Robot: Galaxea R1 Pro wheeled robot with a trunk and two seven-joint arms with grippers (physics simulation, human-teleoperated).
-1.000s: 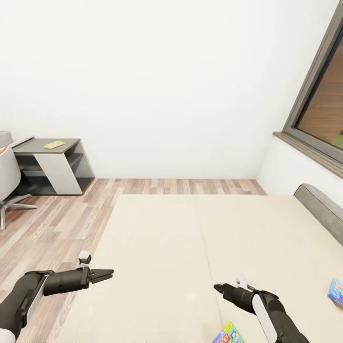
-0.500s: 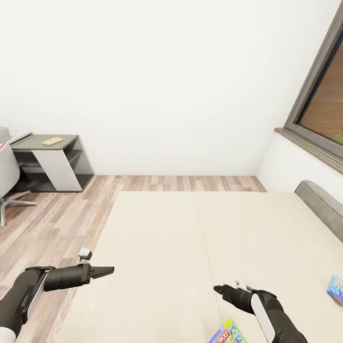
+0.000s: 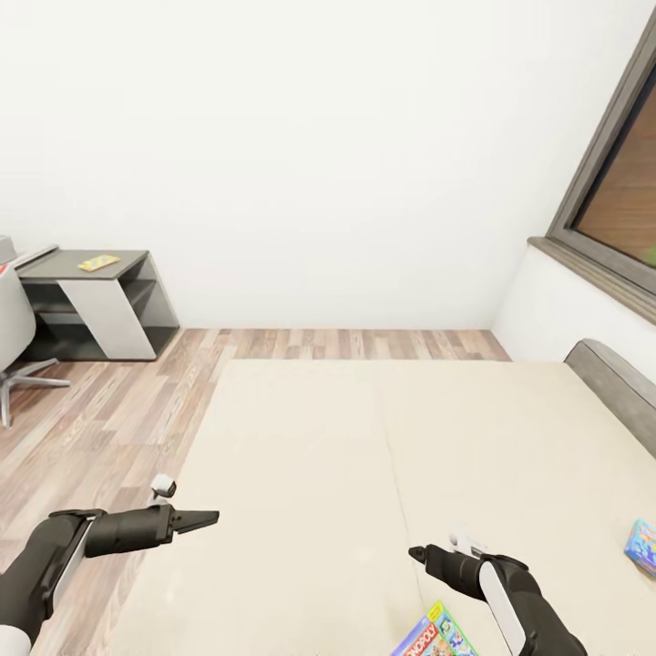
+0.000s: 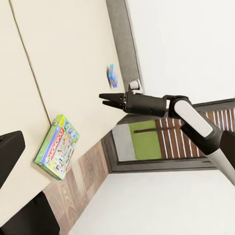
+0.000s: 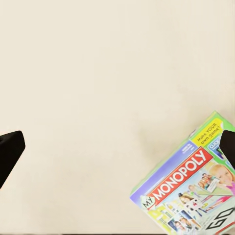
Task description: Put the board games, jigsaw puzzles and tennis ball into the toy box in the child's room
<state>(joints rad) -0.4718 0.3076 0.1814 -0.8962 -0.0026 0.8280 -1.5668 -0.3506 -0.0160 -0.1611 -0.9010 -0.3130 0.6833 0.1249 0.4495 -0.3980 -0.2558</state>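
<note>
Two board games lie on the cream bed (image 3: 364, 456). The Monopoly box (image 3: 435, 638) (image 5: 188, 188) (image 4: 58, 154) sits at the mattress's near edge, just below and right of my right gripper (image 3: 416, 552) (image 4: 104, 99). A small blue box (image 3: 642, 545) (image 4: 112, 76) lies at the bed's far right. My left gripper (image 3: 208, 519) hovers over the bed's left edge. Both wrist views show dark fingers (image 5: 10, 152) (image 4: 10, 152) spread wide with nothing between them. The table's dark-grey counter (image 3: 55, 266) stands far left with a flat yellow item (image 3: 98, 263) on it, too small to identify.
A red and grey chair (image 3: 11, 319) pokes in at the left edge. Wood-plank floor (image 3: 109, 410) runs between the bed and the counter. The grey headboard (image 3: 620, 374) and a dark-framed window (image 3: 615, 200) bound the right side.
The whole picture has shifted slightly, so the camera moved: the counter sits higher and more of the Monopoly box shows. Both grippers keep their pose.
</note>
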